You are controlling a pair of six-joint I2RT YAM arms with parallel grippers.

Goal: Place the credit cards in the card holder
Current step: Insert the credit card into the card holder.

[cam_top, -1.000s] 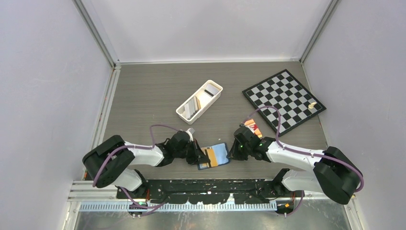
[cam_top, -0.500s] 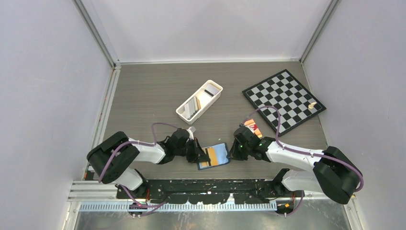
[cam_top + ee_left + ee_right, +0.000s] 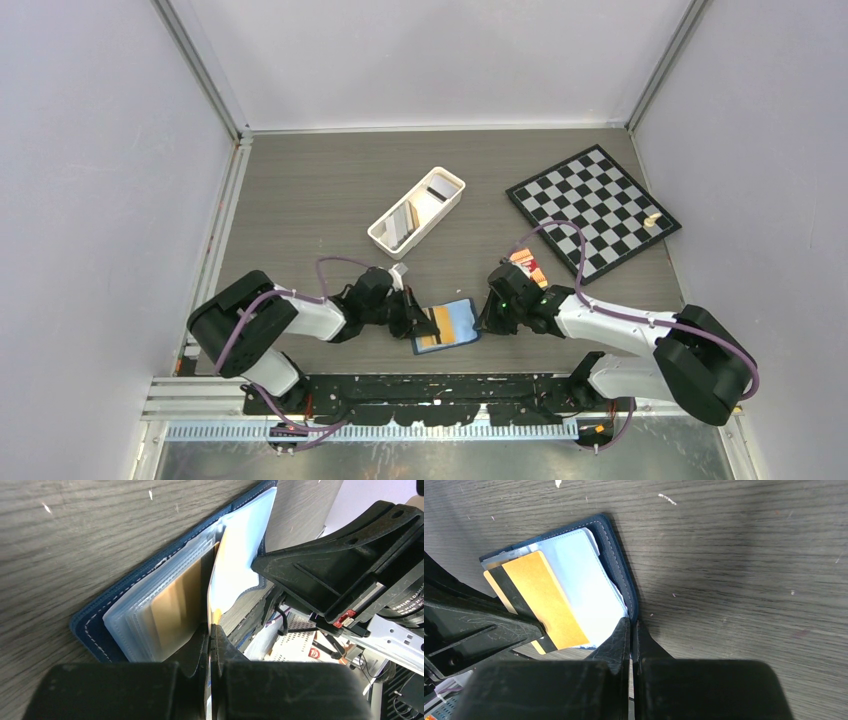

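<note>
Holding a gold card by its near end in the left pincer, tips pressed flat together on it. Seen edge-on from the left wrist, so hardly more than a thin pale line there. From the right wrist, shows a gold face with a black stripe.

Sits among the clear sleeves of the holder, itself lying open on the worktop between the two arms, near the front edge. Cannot tell how far in, with both ends covered by sleeves and pincer. Through the sleeves, a blurred gold-brown face; hard to say whether another card or a reflection.

Pinching the holder's navy rim on the opposite side with the right pincer, tips closed with no gap to be seen. Exact spot of contact hidden behind its own fingers. From above, both pincers mostly lost under dark wrists.

Farther back, a white tray with other cards on edge inside, too small to count. To the right, a chessboard and an orange pack, half covered by the right arm's wrist.
</note>
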